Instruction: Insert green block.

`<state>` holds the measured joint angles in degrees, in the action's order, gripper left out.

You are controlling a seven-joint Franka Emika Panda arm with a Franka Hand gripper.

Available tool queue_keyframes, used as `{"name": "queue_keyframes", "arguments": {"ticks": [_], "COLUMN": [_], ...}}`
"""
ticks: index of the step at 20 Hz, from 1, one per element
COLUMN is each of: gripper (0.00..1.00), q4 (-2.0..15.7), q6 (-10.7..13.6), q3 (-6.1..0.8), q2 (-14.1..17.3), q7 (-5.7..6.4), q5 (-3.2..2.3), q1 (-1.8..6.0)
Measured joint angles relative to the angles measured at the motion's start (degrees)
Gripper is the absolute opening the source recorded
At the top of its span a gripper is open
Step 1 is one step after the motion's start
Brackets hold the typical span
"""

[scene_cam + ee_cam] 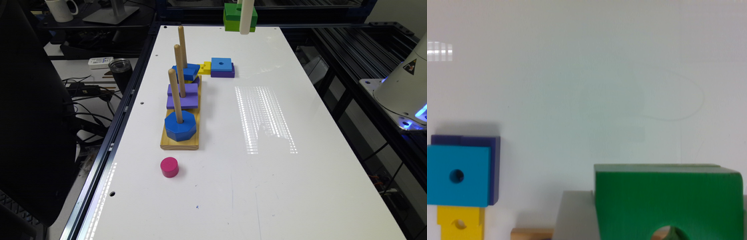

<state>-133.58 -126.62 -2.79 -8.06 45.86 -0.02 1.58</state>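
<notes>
Green wood, dark above and lime below, marks the green block, which hangs high above the far end of the white table, well clear of its surface, with its round centre hole visible on the upper face. It is carried by the gripper, seen in the exterior view as a white part crossing the block's front; the wrist view shows the block close beneath the camera with grey gripper parts at either side, so the block appears clamped, though the fingers themselves cannot be made out. The wooden base stands toward the exterior view's left, well apart from the block, and carries three upright pegs. The nearest peg holds a blue octagon, the middle one purple pieces, the far one a blue piece. A blue-on-purple square block and a yellow piece lie just beside the base's far end; a pink cylinder sits near its front end. For the step in hand, the likely requirement is to keep the block level, travel above the peg tips, centre the hole over the chosen peg, then descend straight. A tilted block or an off-centre hole would probably catch on the peg tip and could shift the base.
</notes>
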Motion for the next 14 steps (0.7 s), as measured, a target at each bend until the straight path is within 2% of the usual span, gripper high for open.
{"name": "queue_keyframes", "arguments": {"ticks": [7, 14], "gripper": [0.0, 0.0], "q4": [0.0, 0.02], "q6": [-0.07, -0.5], "q3": [-0.08, -0.62], "q2": [0.0, 0.09], "q7": [0.03, 0.32], "q5": [0.0, 0.01], "q1": [-0.01, -0.03]}}
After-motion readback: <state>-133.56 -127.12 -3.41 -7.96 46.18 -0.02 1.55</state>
